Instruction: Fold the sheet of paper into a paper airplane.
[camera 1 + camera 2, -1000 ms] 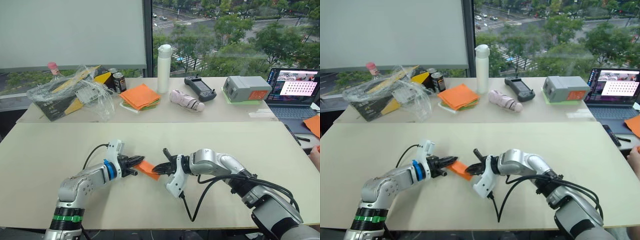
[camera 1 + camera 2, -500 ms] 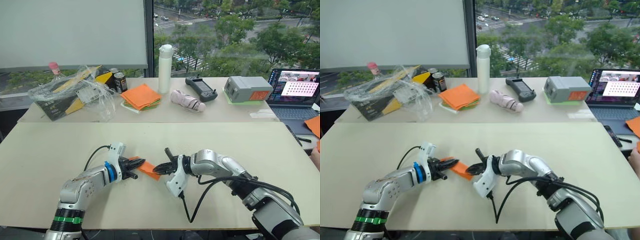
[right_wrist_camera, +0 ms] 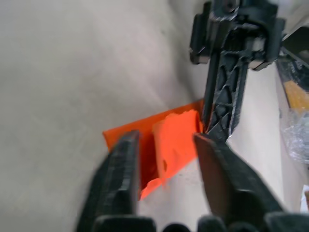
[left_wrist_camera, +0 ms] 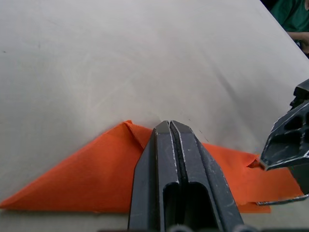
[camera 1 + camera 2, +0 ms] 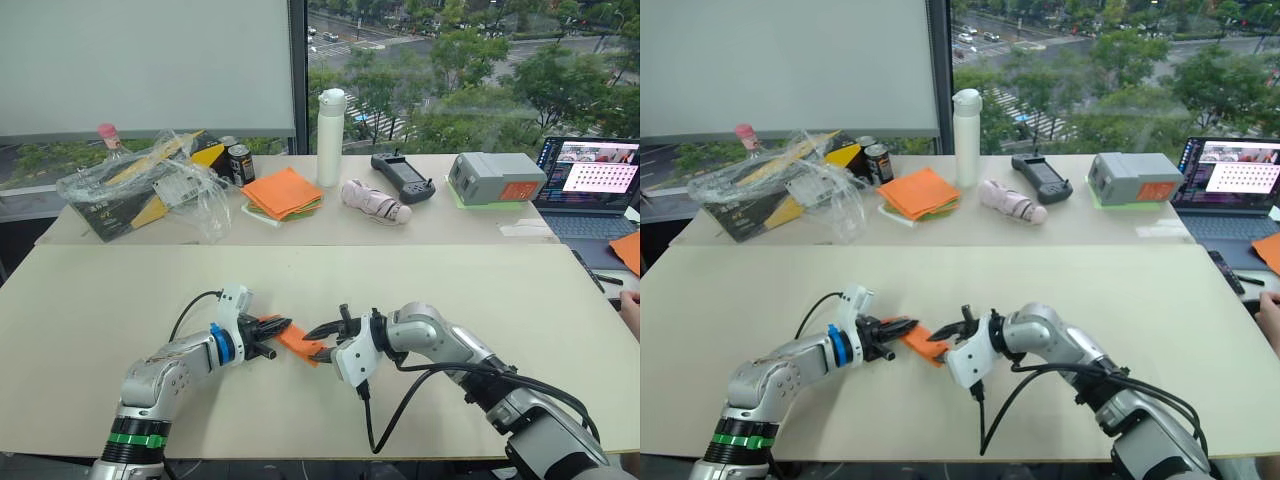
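Observation:
The sheet of paper (image 5: 300, 342) is bright orange and folded into a flat, pointed triangle (image 4: 87, 179). It lies on the near cream table between my two grippers. My left gripper (image 5: 283, 326) is shut, and its closed fingers (image 4: 169, 145) rest on top of the paper's left part. My right gripper (image 5: 318, 342) faces it from the right and stands open. In the right wrist view its two fingers (image 3: 126, 159) stand on either side of a raised flap of the paper (image 3: 176, 130).
On the far table are a pile of orange and green sheets (image 5: 282, 192), a white bottle (image 5: 329, 122), a plastic-wrapped box (image 5: 140, 190), cans (image 5: 238, 163), a controller (image 5: 402, 175), a grey box (image 5: 495, 177) and a laptop (image 5: 590, 180). A person's hand (image 5: 630, 300) shows at the right edge.
My right gripper has opened; it was shut on the paper's right end before. It has also shifted slightly nearer. The left gripper and the paper have stayed put.

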Available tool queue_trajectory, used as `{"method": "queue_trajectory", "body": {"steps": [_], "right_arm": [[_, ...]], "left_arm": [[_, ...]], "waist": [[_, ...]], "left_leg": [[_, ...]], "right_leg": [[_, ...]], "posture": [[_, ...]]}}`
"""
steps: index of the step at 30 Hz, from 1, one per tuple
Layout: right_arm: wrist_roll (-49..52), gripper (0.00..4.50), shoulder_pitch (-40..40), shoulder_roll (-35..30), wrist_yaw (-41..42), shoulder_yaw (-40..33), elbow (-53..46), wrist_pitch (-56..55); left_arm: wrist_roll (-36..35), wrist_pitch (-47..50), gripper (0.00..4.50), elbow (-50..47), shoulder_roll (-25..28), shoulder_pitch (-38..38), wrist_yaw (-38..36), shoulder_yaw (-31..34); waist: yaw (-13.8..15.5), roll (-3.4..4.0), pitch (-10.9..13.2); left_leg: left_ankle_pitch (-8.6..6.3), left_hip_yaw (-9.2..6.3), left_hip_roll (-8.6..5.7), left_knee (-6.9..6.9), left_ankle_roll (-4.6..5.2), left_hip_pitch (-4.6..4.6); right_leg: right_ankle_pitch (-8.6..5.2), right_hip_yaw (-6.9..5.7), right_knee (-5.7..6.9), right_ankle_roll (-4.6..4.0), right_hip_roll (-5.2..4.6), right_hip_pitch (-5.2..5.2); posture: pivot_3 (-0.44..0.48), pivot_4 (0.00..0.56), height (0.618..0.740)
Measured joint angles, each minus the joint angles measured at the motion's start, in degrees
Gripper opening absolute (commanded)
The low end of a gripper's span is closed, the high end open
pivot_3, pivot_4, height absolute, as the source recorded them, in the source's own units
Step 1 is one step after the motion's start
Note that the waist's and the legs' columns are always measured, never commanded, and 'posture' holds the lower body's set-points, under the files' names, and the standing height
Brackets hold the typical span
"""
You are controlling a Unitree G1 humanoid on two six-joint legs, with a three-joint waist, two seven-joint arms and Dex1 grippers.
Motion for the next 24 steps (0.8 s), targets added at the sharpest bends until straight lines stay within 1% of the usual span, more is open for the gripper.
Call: {"method": "queue_trajectory", "body": {"steps": [5, 9, 10, 12, 15, 17, 20, 24], "right_arm": [[4.89, 2.91, 2.08, 0.02, 3.72, -0.01, -1.48, 1.84], [15.50, 2.91, 5.70, -0.31, 10.52, -0.68, -7.19, 11.88], [17.64, 2.41, 6.19, -0.29, 11.38, -1.13, -8.54, 14.45], [20.77, 1.86, 6.52, -0.20, 12.44, -2.83, -11.23, 19.72], [23.94, 0.74, 6.65, 0.75, 12.22, -5.35, -14.19, 27.44], [25.49, 0.08, 7.16, 2.38, 11.28, -6.69, -15.15, 32.18], [26.60, 0.08, 7.78, 4.53, 9.20, -7.89, -15.57, 38.65], [26.25, 0.08, 7.76, 5.25, 7.39, -8.97, -15.37, 42.36]], "left_arm": [[0.08, 0.00, 0.00, 0.01, -0.07, -0.06, -0.01, 0.03], [0.08, 0.01, 0.00, 0.02, -0.08, -0.08, -0.03, 0.07], [0.08, 0.02, 0.00, 0.02, -0.07, -0.06, -0.03, 0.13], [0.12, 0.04, 0.00, 0.02, -0.06, -0.05, -0.01, 0.19], [0.11, 0.05, 0.00, 0.02, -0.06, -0.05, -0.03, 0.19], [0.11, 0.05, 0.00, 0.02, -0.06, -0.05, -0.03, 0.20], [0.10, 0.05, 0.00, 0.02, -0.07, -0.05, -0.03, 0.20], [0.11, 0.05, 0.00, 0.01, -0.07, -0.05, -0.05, 0.21]], "waist": [[0.02, 0.00, 0.00], [0.05, 0.00, 0.01], [0.06, 0.00, 0.01], [0.08, 0.00, 0.01], [0.10, 0.00, 0.01], [0.09, 0.00, 0.01], [0.09, 0.00, 0.01], [0.08, 0.00, 0.01]], "left_leg": [[0.00, 0.00, 0.00, 0.00, 0.00, 0.00], [0.00, -0.02, 0.01, 0.00, 0.00, -0.01], [0.00, -0.04, 0.01, 0.00, 0.00, -0.01], [0.00, -0.04, 0.01, 0.00, 0.00, -0.02], [0.00, -0.05, 0.01, 0.00, 0.00, -0.02], [0.00, -0.05, 0.01, 0.00, 0.00, -0.02], [0.00, -0.03, 0.01, 0.00, 0.00, -0.03], [0.00, -0.03, 0.01, -0.01, 0.00, -0.04]], "right_leg": [[0.00, 0.00, 0.00, 0.00, 0.00, 0.00], [0.00, 0.00, 0.00, 0.00, 0.00, 0.00], [0.00, -0.01, 0.00, 0.00, 0.01, 0.00], [0.00, -0.01, 0.00, 0.00, 0.01, -0.01], [0.00, -0.01, 0.01, 0.00, 0.02, -0.02], [0.00, -0.01, 0.01, 0.00, 0.01, -0.03], [0.00, 0.00, 0.02, 0.00, 0.00, -0.06], [0.00, -0.01, 0.03, 0.00, 0.01, -0.09]], "posture": [[0.000, 0.150, 0.740], [0.000, 0.150, 0.740], [0.000, 0.150, 0.740], [0.000, 0.150, 0.740], [0.000, 0.150, 0.740], [0.000, 0.150, 0.740], [0.000, 0.150, 0.740], [0.000, 0.150, 0.740]]}}
